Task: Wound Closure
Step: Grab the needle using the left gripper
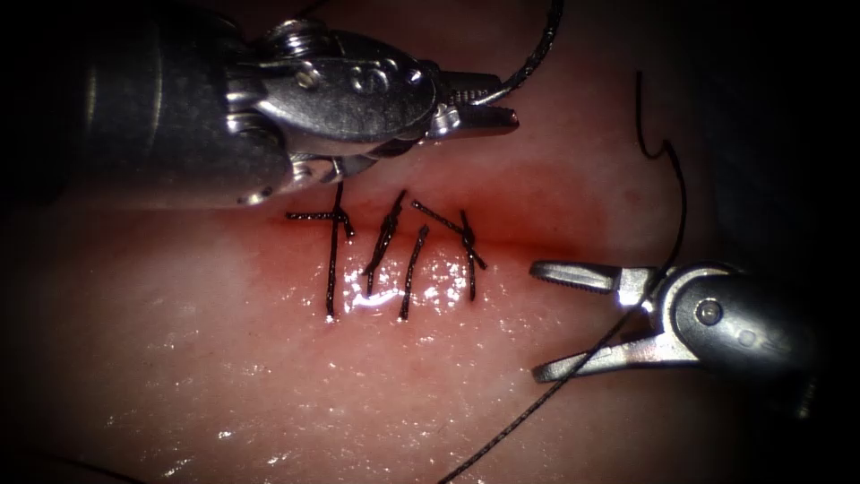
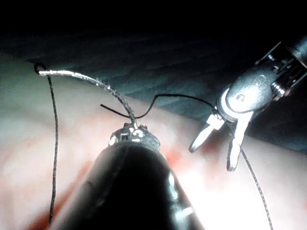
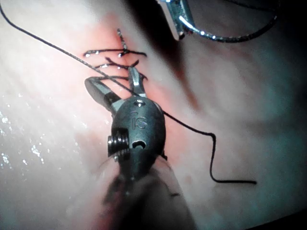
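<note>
the right tool [image 1: 540, 320] is seen nearest, at the right of the cut, its jaws spread wide and gripping nothing; the thread [image 1: 537, 408] runs between them and on down over the tissue [image 1: 224, 376]. on the tool's body in the right wrist view the marks "is" can be read. beyond it the cut [image 1: 394, 246] lies left to right across the tissue, crossed by dark stitches [image 1: 387, 240] with red fluid [image 1: 537, 193] around them. farther back the left tool [image 1: 506, 100] is held above the cut, pointing right, its jaws closed on the needle [image 1: 537, 49] near one end. the needle is clear of the tissue; its curve sweeps up and away from the jaws, and in the left wrist view its long arc [image 2: 91, 82] is seen ending where the thread is attached. a loose thread end [image 1: 658, 148] lies at the far right.
</note>
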You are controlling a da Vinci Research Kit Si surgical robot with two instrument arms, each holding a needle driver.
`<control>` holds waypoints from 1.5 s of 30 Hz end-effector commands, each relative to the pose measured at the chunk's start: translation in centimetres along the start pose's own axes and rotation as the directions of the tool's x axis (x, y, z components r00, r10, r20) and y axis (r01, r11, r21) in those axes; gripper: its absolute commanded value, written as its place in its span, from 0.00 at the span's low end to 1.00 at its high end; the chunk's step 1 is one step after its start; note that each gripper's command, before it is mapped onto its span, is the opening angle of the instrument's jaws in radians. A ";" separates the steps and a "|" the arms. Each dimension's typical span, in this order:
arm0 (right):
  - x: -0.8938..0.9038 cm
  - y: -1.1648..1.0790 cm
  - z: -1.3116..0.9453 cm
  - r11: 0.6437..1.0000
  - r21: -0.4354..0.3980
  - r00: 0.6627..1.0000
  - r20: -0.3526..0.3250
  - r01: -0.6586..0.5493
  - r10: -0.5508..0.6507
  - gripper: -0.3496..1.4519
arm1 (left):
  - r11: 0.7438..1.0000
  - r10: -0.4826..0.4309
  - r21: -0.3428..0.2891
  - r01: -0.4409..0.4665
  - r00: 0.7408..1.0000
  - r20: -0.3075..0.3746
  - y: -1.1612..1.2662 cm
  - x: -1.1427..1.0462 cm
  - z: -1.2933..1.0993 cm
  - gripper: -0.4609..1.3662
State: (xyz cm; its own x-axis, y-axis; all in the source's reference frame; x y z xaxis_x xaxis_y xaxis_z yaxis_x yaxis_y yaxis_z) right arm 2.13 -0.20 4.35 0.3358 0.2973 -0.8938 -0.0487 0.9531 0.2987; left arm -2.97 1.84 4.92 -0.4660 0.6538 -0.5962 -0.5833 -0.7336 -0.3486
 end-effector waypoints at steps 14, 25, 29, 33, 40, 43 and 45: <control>-0.27 -0.15 -0.52 0.998 0.058 0.986 0.165 -0.030 0.020 0.58 | 0.998 0.060 -0.003 -0.060 0.998 -0.010 0.03 -0.69 -0.42 0.17; -0.41 -0.01 -1.24 0.998 -0.020 0.924 0.376 -0.062 0.065 0.59 | 0.991 0.113 0.069 -0.113 0.994 0.008 0.16 -0.99 -0.47 0.11; -0.26 0.18 -1.48 0.987 -0.125 0.911 0.389 -0.096 0.138 0.59 | 0.977 0.163 0.130 -0.167 0.986 0.041 0.21 -1.11 -0.40 0.09; -0.04 0.30 -1.61 0.960 -0.243 0.938 0.276 -0.142 0.209 0.64 | 0.947 0.212 0.227 -0.226 0.974 0.087 0.24 -1.19 -0.31 0.06; 0.53 0.38 -1.60 0.914 -0.309 0.935 0.154 -0.263 0.321 0.55 | 0.876 0.230 0.394 -0.280 0.958 0.170 0.31 -1.26 -0.19 0.06; 0.73 0.35 -1.51 0.904 -0.320 0.926 0.153 -0.283 0.344 0.60 | 0.848 0.246 0.428 -0.312 0.948 0.203 0.36 -1.26 -0.16 0.06; 0.86 0.31 -1.41 0.897 -0.327 0.921 0.149 -0.298 0.360 0.62 | 0.837 0.255 0.439 -0.328 0.942 0.217 0.38 -1.26 -0.14 0.06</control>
State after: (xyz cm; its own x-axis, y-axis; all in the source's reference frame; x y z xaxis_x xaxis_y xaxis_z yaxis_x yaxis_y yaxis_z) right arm 1.12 0.43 3.19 0.4292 0.6126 -0.6638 -0.4554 0.7814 0.4267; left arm -2.53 0.70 5.45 -0.7350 0.4684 -0.4903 -0.6273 -0.7443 0.2293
